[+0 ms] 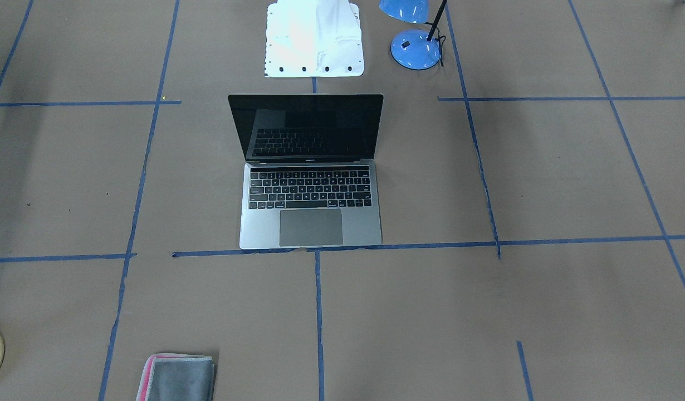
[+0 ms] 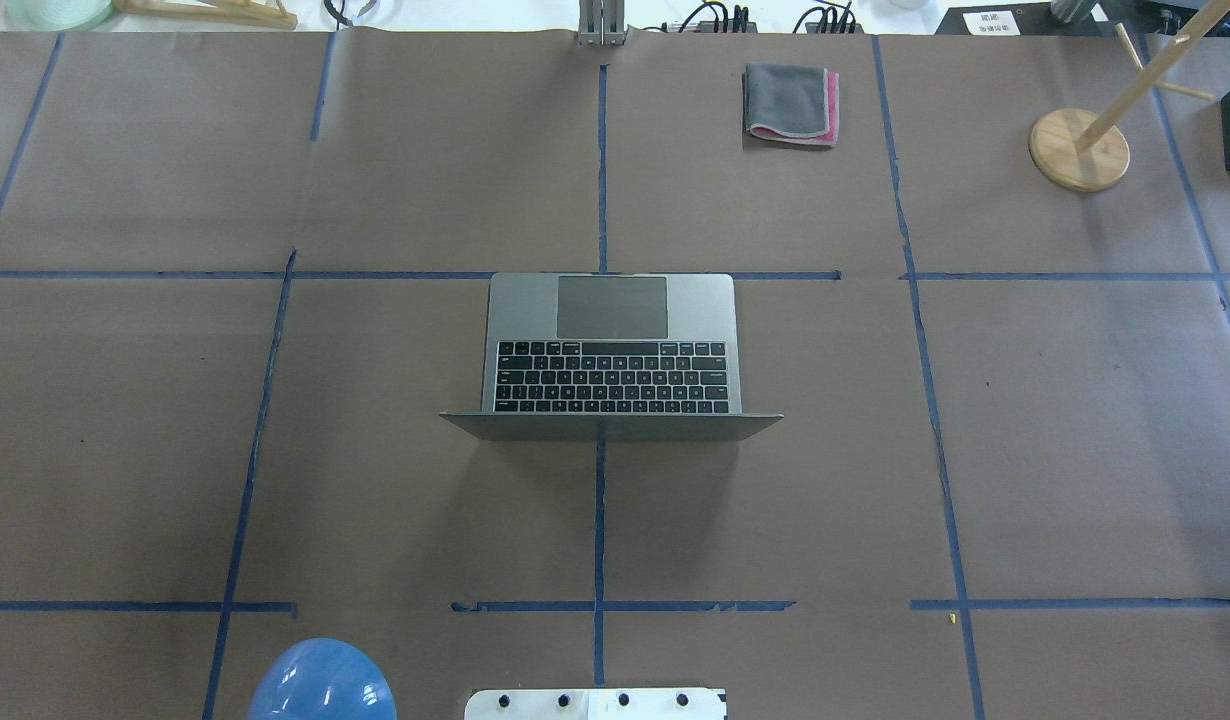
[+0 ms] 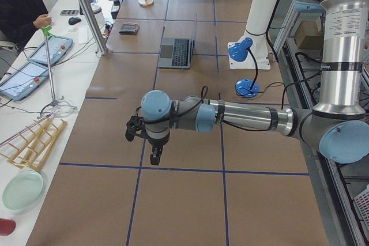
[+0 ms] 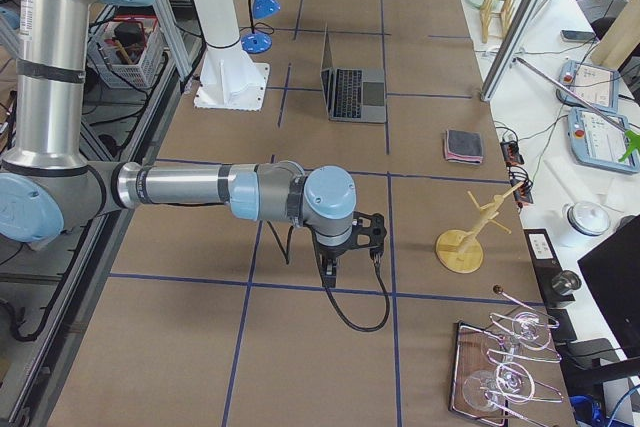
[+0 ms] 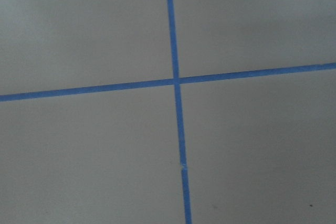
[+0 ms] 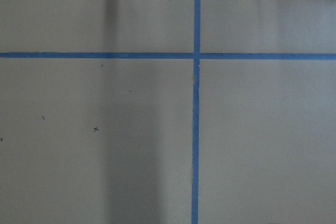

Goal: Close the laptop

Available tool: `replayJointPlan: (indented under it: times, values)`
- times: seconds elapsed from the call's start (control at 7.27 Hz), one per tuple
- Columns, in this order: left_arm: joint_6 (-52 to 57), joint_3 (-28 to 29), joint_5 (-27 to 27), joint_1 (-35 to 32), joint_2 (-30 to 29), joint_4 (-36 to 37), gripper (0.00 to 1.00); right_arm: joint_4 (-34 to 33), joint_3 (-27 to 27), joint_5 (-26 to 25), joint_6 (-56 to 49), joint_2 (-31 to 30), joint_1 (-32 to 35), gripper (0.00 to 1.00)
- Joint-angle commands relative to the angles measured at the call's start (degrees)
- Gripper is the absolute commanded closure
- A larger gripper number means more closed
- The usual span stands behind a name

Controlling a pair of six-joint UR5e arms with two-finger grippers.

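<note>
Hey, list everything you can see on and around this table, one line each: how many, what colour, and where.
laptop: one, space-grey with black keys, open, table centre.
cloth: one, grey and pink, folded, far edge beyond the laptop.
desk lamp: one, blue, near the robot's base, on its left.
wooden stand: one, light wood, far edge on the robot's right.
base plate: one, white, robot's edge, in line with the laptop.
table: one, brown paper with blue tape grid.
left claw: one, black, above bare table towards the robot's left end.
right claw: one, black, above bare table towards its right end.
</note>
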Motion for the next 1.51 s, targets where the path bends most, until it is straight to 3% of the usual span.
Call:
replayJointPlan:
  times: [0.0,0.14,0.28,0.41,0.55,0.69,0.83,1.1,1.24,1.38]
  values:
    - [-8.03,-17.08,-0.53,4.78,-4.62,17.54,0.00,-0.61,2.26,8.24,0.43,1.38,-0.27,0.00]
    - [-16.80,-24.56,-0.79,9.43,-5.60,18.66,0.00,-0.43,2.96,12.66,4.52,2.07,-1.75,0.00]
    - [-26.46,-28.56,-2.10,14.53,-7.61,18.50,0.00,-0.17,6.36,12.88,12.65,3.91,-4.81,0.00]
    - [-36.73,-31.03,-2.98,18.67,-12.50,18.58,0.22,-0.17,11.35,12.62,23.52,5.67,-7.80,0.22]
    - [-48.41,-33.49,-2.99,23.06,-17.25,18.50,0.73,0.09,15.49,12.62,31.64,6.90,-10.70,0.73]
    - [-58.53,-34.21,-2.99,28.15,-22.26,18.50,0.96,0.36,19.10,12.71,35.63,6.91,-13.95,0.97]
    - [-67.25,-33.96,-2.29,34.81,-27.53,18.50,0.99,0.36,22.96,12.71,39.50,7.26,-18.68,1.00]
    - [-72.08,-33.61,1.90,44.76,-31.26,18.06,1.00,0.54,28.26,11.05,48.36,10.75,-30.01,0.99]
    - [-73.04,-33.34,6.02,49.51,-32.40,17.97,1.00,1.67,29.41,5.47,57.82,15.57,-37.90,0.99]
    - [-74.09,-31.78,9.19,53.82,-33.28,17.45,1.00,3.16,29.42,-3.90,68.26,20.40,-47.72,0.99]
